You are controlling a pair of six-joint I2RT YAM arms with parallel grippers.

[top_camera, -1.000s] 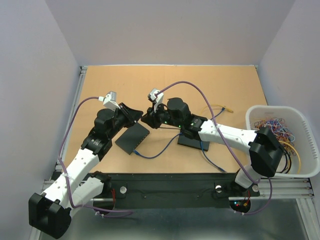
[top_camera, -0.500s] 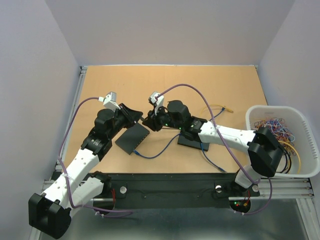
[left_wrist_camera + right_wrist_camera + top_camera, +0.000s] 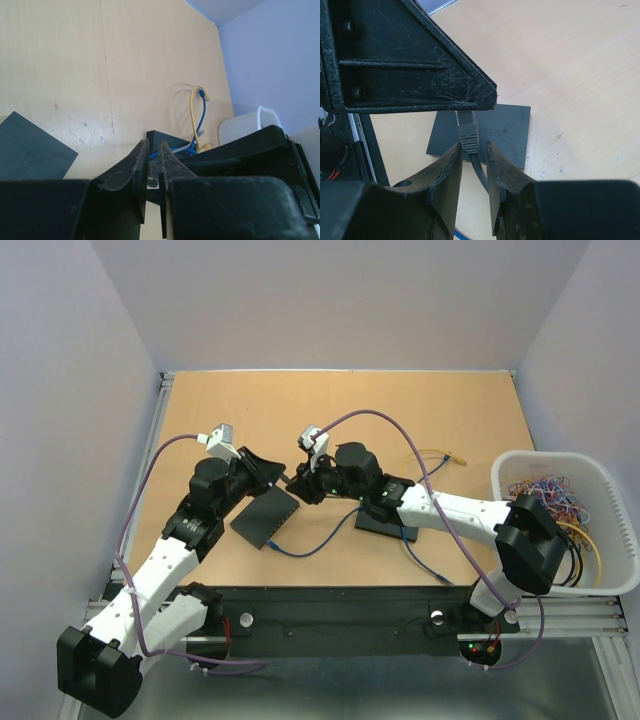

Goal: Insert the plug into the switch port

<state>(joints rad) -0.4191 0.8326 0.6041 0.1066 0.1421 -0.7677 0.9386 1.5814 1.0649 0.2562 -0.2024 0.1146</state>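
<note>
A grey plug (image 3: 468,135) on a dark grey cable hangs between my two grippers, above a black switch (image 3: 265,517). In the left wrist view the plug (image 3: 152,176) sits pinched between my left gripper's (image 3: 152,147) narrow jaws. My right gripper (image 3: 472,147) straddles the plug's boot. The boot lies against one finger, with a gap to the other. The plug's tip is hidden under my left finger (image 3: 410,55). In the top view the left gripper (image 3: 278,476) and right gripper (image 3: 296,483) nearly touch. The switch (image 3: 495,132) lies flat below.
A second black switch (image 3: 388,523) lies under my right arm, with blue and grey cables on it. A blue cable (image 3: 300,548) runs from the first switch. A yellow cable (image 3: 440,455) lies further back. A white basket (image 3: 600,475) of cables stands at the right edge.
My right gripper has moved a little down and now closes in around the plug at my left gripper's tips. The left arm has stayed still.
</note>
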